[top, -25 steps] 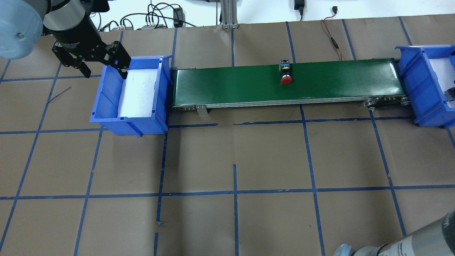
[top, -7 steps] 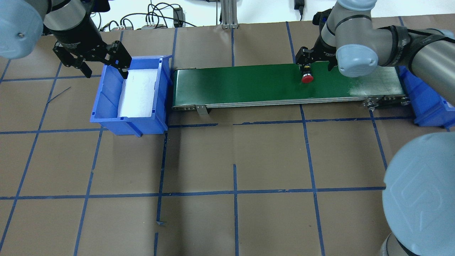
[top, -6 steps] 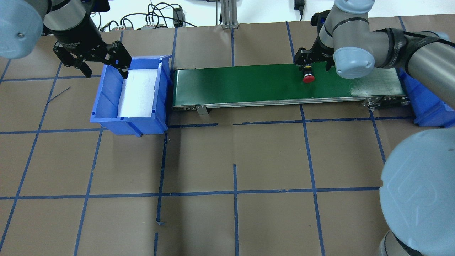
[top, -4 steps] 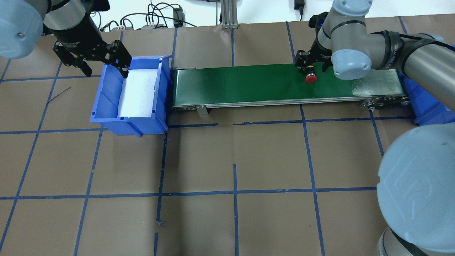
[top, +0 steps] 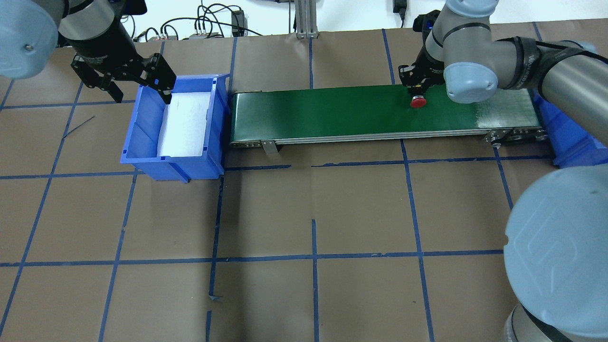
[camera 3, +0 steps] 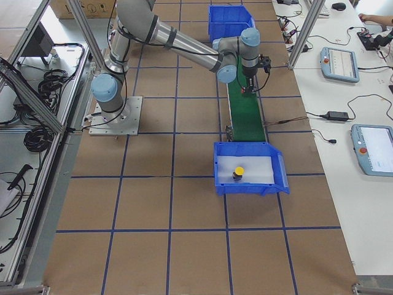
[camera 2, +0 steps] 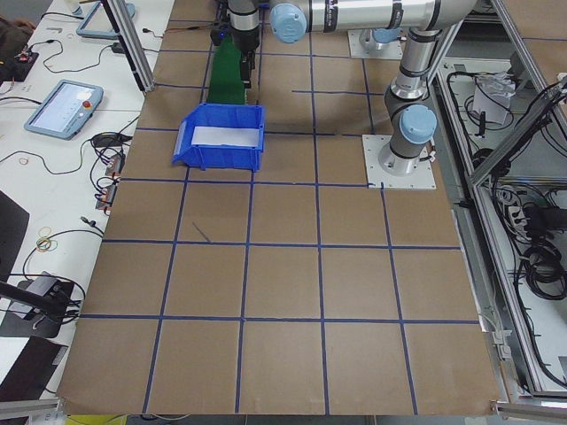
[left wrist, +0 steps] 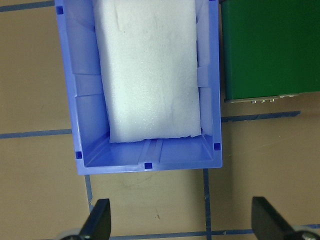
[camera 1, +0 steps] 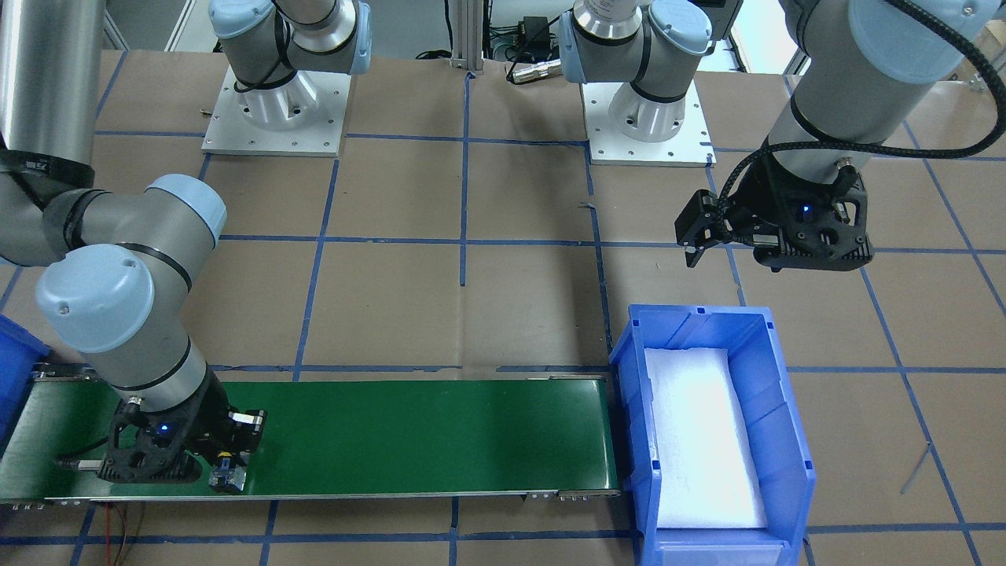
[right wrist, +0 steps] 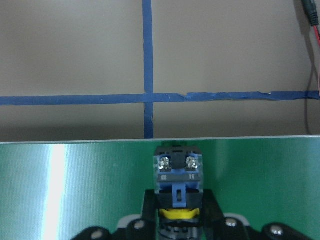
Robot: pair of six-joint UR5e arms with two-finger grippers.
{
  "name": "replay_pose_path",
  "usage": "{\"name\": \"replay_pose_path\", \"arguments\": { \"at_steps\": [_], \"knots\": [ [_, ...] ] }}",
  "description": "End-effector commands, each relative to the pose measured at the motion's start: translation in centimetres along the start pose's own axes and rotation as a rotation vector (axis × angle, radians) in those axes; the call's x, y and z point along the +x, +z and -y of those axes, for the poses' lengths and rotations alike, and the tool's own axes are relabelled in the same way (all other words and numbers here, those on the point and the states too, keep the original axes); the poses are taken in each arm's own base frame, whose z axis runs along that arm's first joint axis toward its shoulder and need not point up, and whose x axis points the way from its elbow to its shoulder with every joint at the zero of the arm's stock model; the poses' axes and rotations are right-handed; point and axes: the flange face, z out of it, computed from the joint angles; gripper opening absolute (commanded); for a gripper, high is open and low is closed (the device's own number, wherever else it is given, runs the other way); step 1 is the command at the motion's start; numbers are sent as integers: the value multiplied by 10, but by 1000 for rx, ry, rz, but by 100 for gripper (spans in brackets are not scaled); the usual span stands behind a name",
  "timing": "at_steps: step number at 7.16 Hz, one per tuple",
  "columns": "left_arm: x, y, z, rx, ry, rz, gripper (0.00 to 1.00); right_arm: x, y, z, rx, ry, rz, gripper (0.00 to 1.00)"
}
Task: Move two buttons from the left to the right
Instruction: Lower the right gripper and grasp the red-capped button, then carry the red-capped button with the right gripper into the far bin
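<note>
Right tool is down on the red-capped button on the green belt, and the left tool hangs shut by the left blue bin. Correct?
Not quite. The left tool is open, not shut: the left wrist view shows its fingers spread wide apart, by the blue bin. The rest stands: the right tool is down on the red-capped button on the green belt.

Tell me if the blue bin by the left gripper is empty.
Empty: the blue bin holds only its white foam pad; nothing else shows inside it.
</note>
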Motion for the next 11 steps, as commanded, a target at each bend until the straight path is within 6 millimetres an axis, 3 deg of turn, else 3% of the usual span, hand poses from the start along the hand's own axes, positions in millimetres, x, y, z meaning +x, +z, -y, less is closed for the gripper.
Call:
{"name": "replay_pose_path", "arguments": {
  "at_steps": [1, 4, 5, 6, 7, 9, 11],
  "knots": [
    [0, -1, -1, 1, 0, 0, 100, 32, -42, 11, 57, 5, -84, 12],
    [0, -1, 0, 2, 0, 0, 100, 190, -89, -7, -2, 167, -153, 5],
    [0, 0, 0, 1, 0, 0, 100, 241, -91, -17, -16, 221, -163, 3],
    [0, 0, 0, 1, 0, 0, 100, 277, -91, -27, -31, 201, -163, 3],
    [0, -1, 0, 2, 0, 0, 100, 291, -92, -30, -33, 168, -168, 3],
    [0, 0, 0, 2, 0, 0, 100, 340, -91, -40, -24, 163, -146, 2],
    [0, 0, 0, 2, 0, 0, 100, 367, -81, -48, -16, 121, -104, 2]
  ]
}}
